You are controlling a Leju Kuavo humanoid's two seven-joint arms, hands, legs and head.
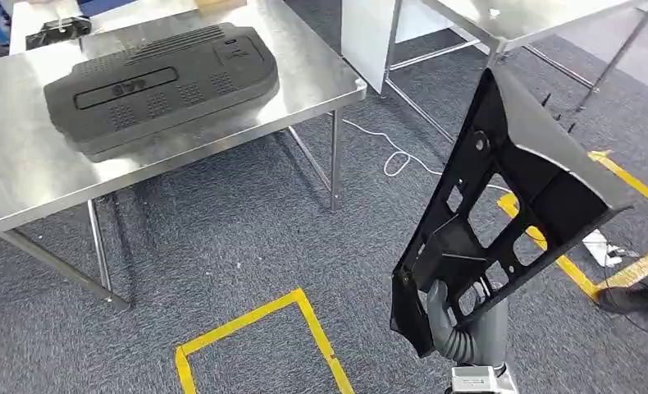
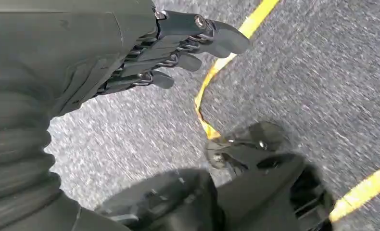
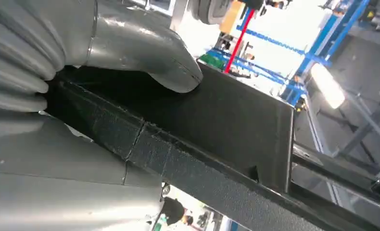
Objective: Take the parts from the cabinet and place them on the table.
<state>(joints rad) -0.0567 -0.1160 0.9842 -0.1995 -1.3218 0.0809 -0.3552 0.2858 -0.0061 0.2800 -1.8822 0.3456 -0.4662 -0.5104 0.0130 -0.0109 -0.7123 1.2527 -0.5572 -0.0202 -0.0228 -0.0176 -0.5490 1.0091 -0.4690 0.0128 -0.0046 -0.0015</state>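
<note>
1. No brand, label or writing is readable anywhere: the raised panel on the large black cover is carrying embossed marks, but they are too small to make out.
2. That cover is lying flat on the steel table at about ten o'clock in the head view – a broad, matte, moulded slab with rounded corners, ribbed strips and patches of fine dotted texture.
3. A small dark object is sitting at the table's far edge, toward eleven o'clock, too blurred to identify.
4. The right hand is grasping the black frame part at its lower end, at about five o'clock in the head view; the part is tilting up toward two o'clock – a rigid, grainy plastic panel with angular cut-outs and raised ribs.
5. In the right wrist view the thick grey thumb is pressing onto the part's flat, finely textured face, with the ribbed grey cover behind it.
6. The left hand is hanging over the floor holding nothing, its dark fingers lying slightly apart and gently bent.
7. The floor is grey, nubbly carpet crossed by yellow tape lines; a thin white cable is looping across it near one o'clock.
8. A second steel table is standing at one o'clock.
</note>
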